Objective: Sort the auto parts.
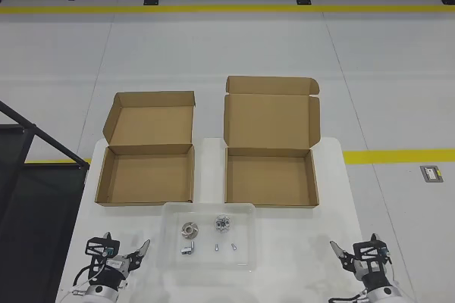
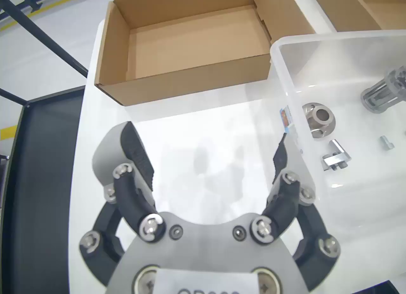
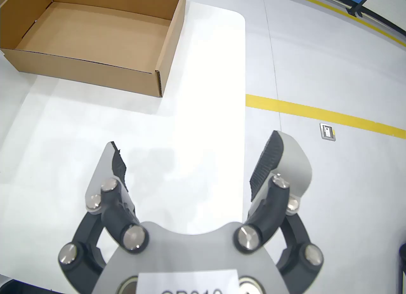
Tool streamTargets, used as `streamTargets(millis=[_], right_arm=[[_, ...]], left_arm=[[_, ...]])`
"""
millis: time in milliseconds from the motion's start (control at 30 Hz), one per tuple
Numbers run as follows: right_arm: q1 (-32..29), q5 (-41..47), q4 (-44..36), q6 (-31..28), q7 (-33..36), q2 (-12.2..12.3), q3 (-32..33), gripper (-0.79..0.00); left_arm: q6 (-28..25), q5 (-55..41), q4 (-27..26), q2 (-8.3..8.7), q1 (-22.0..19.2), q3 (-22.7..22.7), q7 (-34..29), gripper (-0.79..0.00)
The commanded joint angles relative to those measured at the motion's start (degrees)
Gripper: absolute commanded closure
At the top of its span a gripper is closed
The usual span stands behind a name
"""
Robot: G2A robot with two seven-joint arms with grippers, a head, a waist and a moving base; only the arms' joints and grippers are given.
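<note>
Left gripper (image 2: 206,146): jaws spread wide and holding nothing. It hangs over the table (image 1: 208,163) near the front edge, with one fingertip (image 2: 280,149) just beside the left wall of the bin (image 2: 317,38).

Right gripper (image 3: 194,146): jaws spread about as wide, also holding nothing. It is over the table's near right corner, well apart from the bin.

The bin is clear plastic and sits mid-table at the front, between the two grippers. The auto parts lie loose on its floor, none touching:
- A flanged hub (image 2: 318,117) lies toward the left wall.
- A ribbed cylinder (image 2: 383,92) stands upright to the hub's right.
- A small bracket (image 2: 336,158) lies closer to the robot.
- A clip (image 2: 387,142) lies beside the bracket.
- A second tiny piece (image 1: 233,245) lies to the clip's right, too small to make out.

Behind the bin two cardboard boxes stand side by side, a narrow strip of table between them. The lids of the left box (image 1: 144,178) and the right box (image 3: 95,28) are folded back. The bin's back rim sits just in front of both.
</note>
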Motion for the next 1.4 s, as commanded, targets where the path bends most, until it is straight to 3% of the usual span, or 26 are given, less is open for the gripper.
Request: streamTargets(millis=[0,600,900,1167,1367], right_arm=[[0.0,0.0,0.0,0.0,0.0,0.0,0.0,-0.784],[0.08,0.15,-0.22,-0.11,-0.15,-0.02,-0.05,-0.785],[1.11,-4.41,-10.82,-4.32,2.09,0.03,-2.06,-0.785],[5.72,-15.32,-21.76,-11.81,8.76,-0.08,-12.55,-0.785],[11.94,-22.37,-21.41,-13.01,15.32,-1.06,-24.01,-0.785]], left_arm=[[0.0,0.0,0.0,0.0,0.0,0.0,0.0,-0.785],[0.0,0.0,0.0,0.0,0.0,0.0,0.0,-0.785],[-1.87,-8.98,-0.03,-0.44,2.1,-3.71,8.22,-0.785],[-4.46,-14.89,-1.36,-0.81,6.56,-8.04,15.55,-0.785],[-4.9,-15.13,-1.56,-1.05,8.69,-9.46,17.35,-0.785]])
